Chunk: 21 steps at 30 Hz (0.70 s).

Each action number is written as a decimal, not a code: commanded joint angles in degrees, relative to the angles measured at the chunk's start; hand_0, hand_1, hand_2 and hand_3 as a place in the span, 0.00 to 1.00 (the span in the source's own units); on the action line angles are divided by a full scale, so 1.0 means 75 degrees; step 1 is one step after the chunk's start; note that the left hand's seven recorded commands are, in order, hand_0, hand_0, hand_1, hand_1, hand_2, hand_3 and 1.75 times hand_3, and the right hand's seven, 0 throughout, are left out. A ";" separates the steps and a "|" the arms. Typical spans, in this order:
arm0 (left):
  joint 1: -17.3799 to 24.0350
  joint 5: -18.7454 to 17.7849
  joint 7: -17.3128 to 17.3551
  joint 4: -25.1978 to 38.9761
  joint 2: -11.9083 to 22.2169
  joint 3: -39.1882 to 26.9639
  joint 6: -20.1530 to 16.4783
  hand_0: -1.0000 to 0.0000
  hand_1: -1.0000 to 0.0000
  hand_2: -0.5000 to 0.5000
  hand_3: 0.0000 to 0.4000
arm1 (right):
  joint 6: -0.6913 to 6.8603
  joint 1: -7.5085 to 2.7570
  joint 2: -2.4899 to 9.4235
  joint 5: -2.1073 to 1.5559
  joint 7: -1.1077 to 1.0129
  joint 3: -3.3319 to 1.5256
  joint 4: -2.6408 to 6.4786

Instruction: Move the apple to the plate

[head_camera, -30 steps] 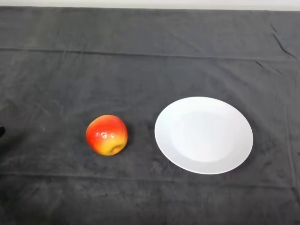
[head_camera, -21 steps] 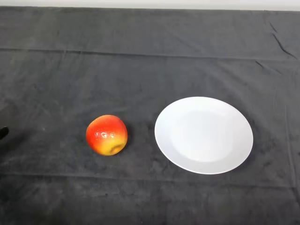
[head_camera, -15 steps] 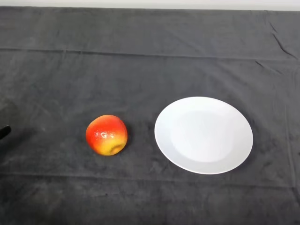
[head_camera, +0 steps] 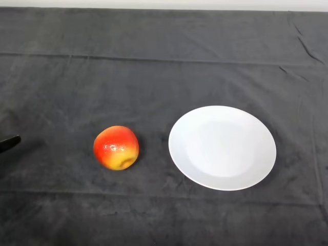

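A red and yellow apple (head_camera: 116, 147) lies on the dark cloth, left of centre. A white plate (head_camera: 222, 147) lies to its right, a short gap away, with nothing on it. Only a black tip of my left hand (head_camera: 9, 143) shows at the far left edge, well to the left of the apple and apart from it. The rest of the hand is out of the picture.
The dark cloth (head_camera: 164, 61) covers the whole table, with creases across the back. A pale strip (head_camera: 164, 3) runs along the far edge.
The black tip of my left hand has come a little further in from the left edge, toward the apple. The apple and the plate have not moved.
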State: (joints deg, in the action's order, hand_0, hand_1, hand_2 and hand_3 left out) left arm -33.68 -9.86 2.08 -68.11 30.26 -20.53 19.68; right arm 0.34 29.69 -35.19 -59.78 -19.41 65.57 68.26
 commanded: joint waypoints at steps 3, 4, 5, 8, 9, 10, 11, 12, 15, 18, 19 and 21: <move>-0.0464 0.0244 0.0199 -0.0002 0.0224 0.0285 0.0286 1.00 1.00 0.50 0.00 | 0.0029 -0.0116 -0.0174 -0.0090 0.0019 0.0041 -0.0143; -0.0492 0.0277 0.0233 -0.0003 0.0245 0.0319 0.0293 1.00 1.00 0.50 0.00 | 0.0029 -0.0116 -0.0174 -0.0090 0.0019 0.0041 -0.0143; -0.0542 0.0326 0.0280 -0.0001 0.0277 0.0368 0.0292 1.00 1.00 0.50 0.00 | 0.0029 -0.0116 -0.0174 -0.0090 0.0019 0.0041 -0.0142; -0.0676 0.0458 0.0386 0.0013 0.0341 0.0504 0.0297 1.00 1.00 0.50 0.00 | 0.0029 -0.0116 -0.0174 -0.0090 0.0019 0.0041 -0.0141; -0.0720 0.0505 0.0415 0.0019 0.0352 0.0553 0.0304 1.00 1.00 0.50 0.00 | 0.0029 -0.0116 -0.0175 -0.0090 0.0018 0.0041 -0.0141; -0.0758 0.0552 0.0440 0.0026 0.0359 0.0601 0.0317 1.00 1.00 0.50 0.00 | 0.0029 -0.0115 -0.0175 -0.0090 0.0018 0.0041 -0.0141; -0.0797 0.0604 0.0465 0.0034 0.0359 0.0655 0.0335 1.00 1.00 0.50 0.00 | 0.0029 -0.0115 -0.0175 -0.0090 0.0018 0.0041 -0.0140; -0.0827 0.0649 0.0485 0.0042 0.0356 0.0702 0.0354 1.00 1.00 0.50 0.00 | 0.0029 -0.0115 -0.0175 -0.0090 0.0018 0.0041 -0.0140; -0.0884 0.0792 0.0554 0.0068 0.0324 0.0853 0.0448 1.00 1.00 0.50 0.00 | 0.0029 -0.0115 -0.0175 -0.0091 0.0018 0.0042 -0.0139; -0.0864 0.0929 0.0634 0.0114 0.0266 0.1005 0.0581 1.00 1.00 0.50 0.00 | 0.0029 -0.0115 -0.0176 -0.0091 0.0017 0.0042 -0.0139; -0.0834 0.0979 0.0658 0.0146 0.0234 0.1062 0.0632 1.00 1.00 0.50 0.00 | 0.0029 -0.0115 -0.0176 -0.0091 0.0017 0.0042 -0.0139; -0.0763 0.1071 0.0716 0.0227 0.0177 0.1174 0.0720 1.00 1.00 0.50 0.00 | 0.0029 -0.0115 -0.0176 -0.0091 0.0017 0.0042 -0.0139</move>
State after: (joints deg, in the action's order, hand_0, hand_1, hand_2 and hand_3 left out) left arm -37.62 -2.50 6.93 -67.94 30.21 -12.08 24.03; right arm 0.35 29.69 -35.19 -59.78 -19.41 65.56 68.26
